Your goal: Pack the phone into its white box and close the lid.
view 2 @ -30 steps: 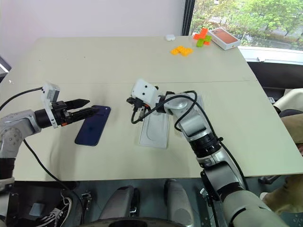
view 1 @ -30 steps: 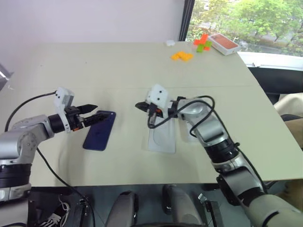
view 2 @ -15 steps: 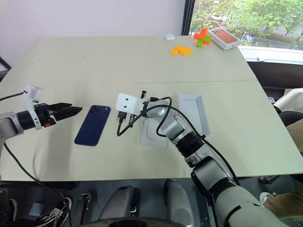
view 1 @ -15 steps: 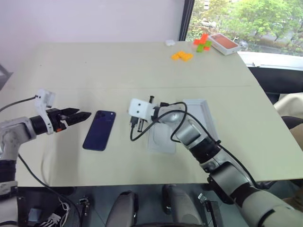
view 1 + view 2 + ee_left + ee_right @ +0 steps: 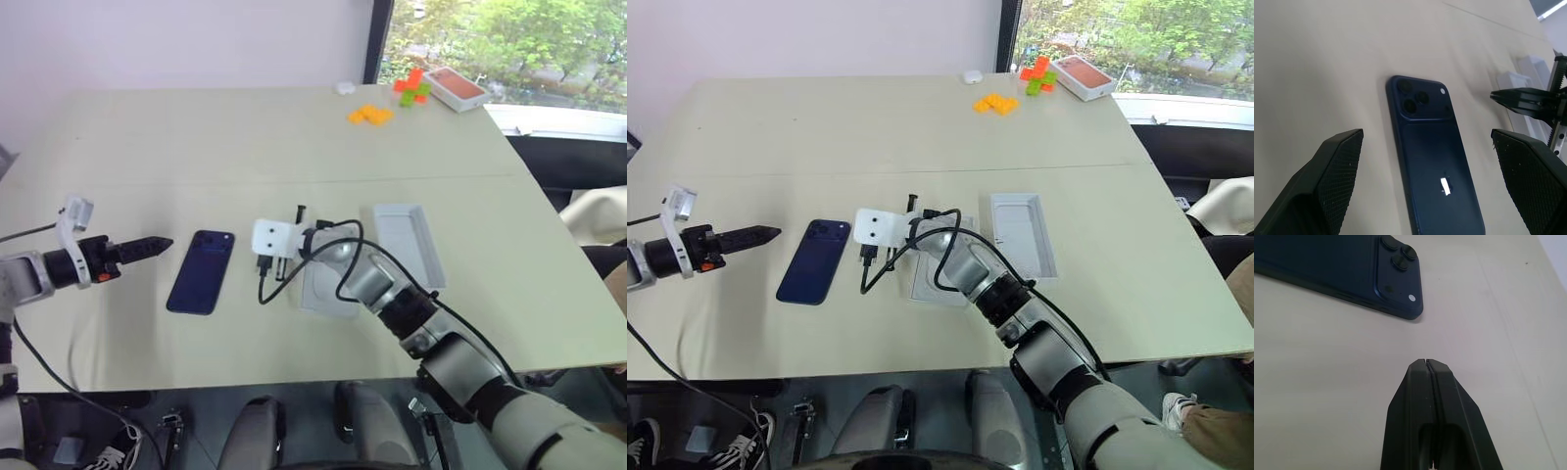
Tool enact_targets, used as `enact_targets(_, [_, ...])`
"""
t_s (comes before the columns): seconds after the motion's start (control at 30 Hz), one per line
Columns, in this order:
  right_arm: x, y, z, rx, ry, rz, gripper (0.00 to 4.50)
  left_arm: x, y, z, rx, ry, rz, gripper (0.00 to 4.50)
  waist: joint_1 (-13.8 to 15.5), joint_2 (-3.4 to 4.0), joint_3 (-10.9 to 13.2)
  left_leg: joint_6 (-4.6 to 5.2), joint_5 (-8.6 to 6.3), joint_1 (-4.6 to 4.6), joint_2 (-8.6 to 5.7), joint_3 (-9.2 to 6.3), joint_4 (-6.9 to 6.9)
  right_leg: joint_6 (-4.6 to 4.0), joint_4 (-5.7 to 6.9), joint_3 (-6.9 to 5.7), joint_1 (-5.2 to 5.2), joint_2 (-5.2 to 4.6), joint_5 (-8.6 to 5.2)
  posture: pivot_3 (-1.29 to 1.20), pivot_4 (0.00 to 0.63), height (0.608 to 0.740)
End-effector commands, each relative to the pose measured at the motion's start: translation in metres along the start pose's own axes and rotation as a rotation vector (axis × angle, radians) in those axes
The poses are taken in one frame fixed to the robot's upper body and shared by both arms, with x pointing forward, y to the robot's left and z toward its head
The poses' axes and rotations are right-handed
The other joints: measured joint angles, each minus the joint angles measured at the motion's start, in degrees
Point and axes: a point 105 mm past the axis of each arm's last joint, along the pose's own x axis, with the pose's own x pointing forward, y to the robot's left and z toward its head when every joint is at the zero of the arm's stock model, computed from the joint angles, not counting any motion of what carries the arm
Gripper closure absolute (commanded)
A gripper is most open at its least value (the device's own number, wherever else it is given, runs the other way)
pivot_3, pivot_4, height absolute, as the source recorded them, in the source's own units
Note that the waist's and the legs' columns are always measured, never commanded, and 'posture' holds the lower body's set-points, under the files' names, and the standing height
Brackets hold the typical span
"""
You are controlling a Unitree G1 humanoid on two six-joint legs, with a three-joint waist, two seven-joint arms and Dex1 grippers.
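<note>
Orange blocks [image 5: 372, 116] at table's [image 5: 196, 137] far edge

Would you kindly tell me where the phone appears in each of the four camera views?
Left eye: the phone lies left of centre.
Right eye: the same.
Left wrist: centre, between the open fingers.
Right wrist: upper left, beyond the shut fingers.
Shared landmark: its camera cluster.

Bright, even daylight enters from the window [image 5: 490, 39] at the far right, where the trees outside are clearly visible. Shadows on the table [image 5: 245, 127] are faint and soft. The phone [image 5: 1432, 156] carries one small glare spot on its glossy back. Close up, the left gripper's fingers [image 5: 1322, 191] are sharp.
</note>
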Motion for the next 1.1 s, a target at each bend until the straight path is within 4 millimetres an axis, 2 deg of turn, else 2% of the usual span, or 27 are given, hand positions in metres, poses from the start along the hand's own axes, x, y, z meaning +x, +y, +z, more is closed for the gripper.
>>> enact_targets(0.03, [-0.002,-0.007,0.021,0.097,-0.065,0.023,4.48,-0.002,-0.005,-0.002,0.023,0.024,-0.016,0.05,-0.04,0.0,0.0,0.0,0.0,0.0,0.0,0.0,-0.01,0.0,0.01,0.0,-0.01,0.0,0.0,0.0,0.15,0.74])
enact_targets(0.27, [-0.003,-0.001,0.018,0.103,-0.024,0.071,4.48,0.012,-0.011,-0.014,-0.047,0.056,-0.064,0.05,0.04,0.0,0.0,-0.02,0.0,-0.01,0.0,-0.01,-0.03,-0.02,0.03,-0.01,-0.06,-0.02,0.02,0.0,0.15,0.74])
enact_targets(0.47, [-0.001,0.014,0.009,0.09,0.024,0.131,4.48,0.022,-0.017,-0.029,-0.108,0.126,-0.091,0.05,-0.02,0.0,0.0,-0.03,0.01,-0.02,-0.01,-0.01,-0.04,-0.02,0.1,-0.01,-0.09,-0.03,0.02,0.0,0.15,0.74])
enact_targets(0.73, [0.003,0.027,0.008,0.033,0.022,0.199,4.48,0.025,-0.02,-0.044,-0.187,0.181,-0.119,0.05,0.01,-0.01,0.0,-0.06,0.02,-0.02,-0.08,0.0,-0.04,-0.02,0.14,0.0,-0.1,-0.1,0.02,0.0,0.15,0.74])
enact_targets(1.1, [0.011,0.031,0.006,-0.037,0.05,0.231,4.48,0.041,-0.043,-0.058,-0.279,0.21,-0.209,0.05,0.16,-0.02,-0.03,-0.1,0.04,0.02,-0.15,-0.05,-0.04,-0.02,0.14,-0.02,-0.04,-0.19,0.02,0.0,0.15,0.74])
